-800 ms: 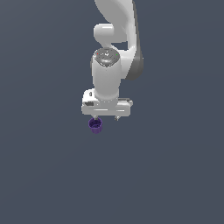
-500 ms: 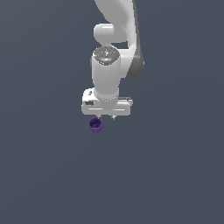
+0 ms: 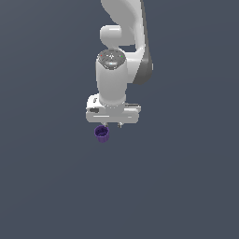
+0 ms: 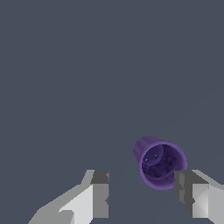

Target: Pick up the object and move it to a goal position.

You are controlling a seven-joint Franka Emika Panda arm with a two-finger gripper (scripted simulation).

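Note:
The object, a small purple cup point(image 3: 101, 134), sits on the dark grey surface with its open mouth up. In the wrist view the cup point(image 4: 159, 162) lies just ahead of the fingertips, close to one finger point(image 4: 189, 192) and off the centre of the gap. My white gripper point(image 3: 113, 125) hangs right above it, open and holding nothing point(image 4: 144, 192). In the exterior view the cup shows below the hand's left end. Whether a finger touches the cup I cannot tell.
The white arm point(image 3: 123, 42) rises behind the hand toward the top of the exterior view. A plain dark grey surface point(image 3: 186, 186) surrounds the cup on all sides.
The hand has turned slightly from a small tilt to level and has barely shifted. The cup has stayed where it was.

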